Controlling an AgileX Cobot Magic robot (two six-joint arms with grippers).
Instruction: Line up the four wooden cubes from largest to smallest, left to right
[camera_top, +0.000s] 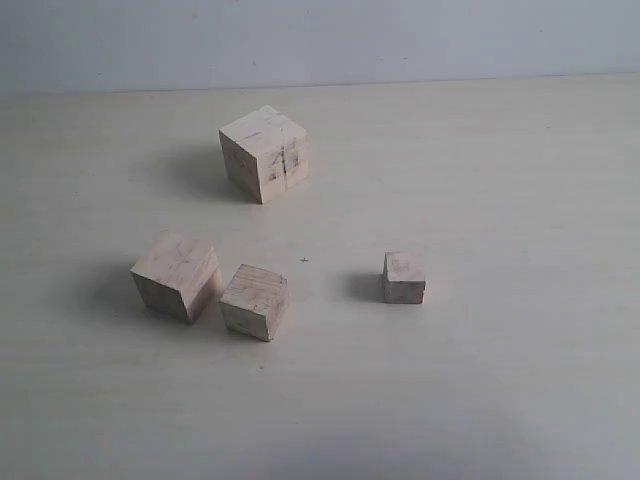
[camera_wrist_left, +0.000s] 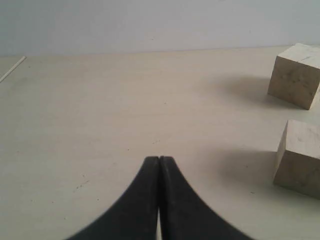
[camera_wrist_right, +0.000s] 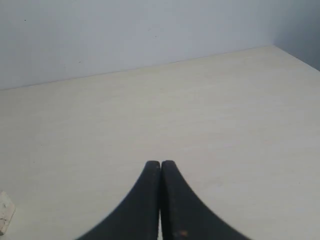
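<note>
Four pale wooden cubes sit on the table. The largest cube (camera_top: 265, 152), with dark scribbles, stands at the back. In front, from left to right, are the second-largest cube (camera_top: 176, 275), a slightly smaller cube (camera_top: 254, 301) almost touching it, and the smallest cube (camera_top: 404, 277) apart on the right. Neither gripper shows in the exterior view. My left gripper (camera_wrist_left: 159, 159) is shut and empty, high over bare table, with two cubes (camera_wrist_left: 296, 75) (camera_wrist_left: 300, 157) off to one side. My right gripper (camera_wrist_right: 160, 163) is shut and empty too; a cube corner (camera_wrist_right: 5, 217) peeks in at the frame edge.
The light wooden tabletop (camera_top: 500, 180) runs back to a pale wall (camera_top: 320, 40). The table's far edge and a corner show in the right wrist view, by the wall (camera_wrist_right: 150, 35). A thin pale strip (camera_wrist_left: 12, 69) lies at the table's edge in the left wrist view.
</note>
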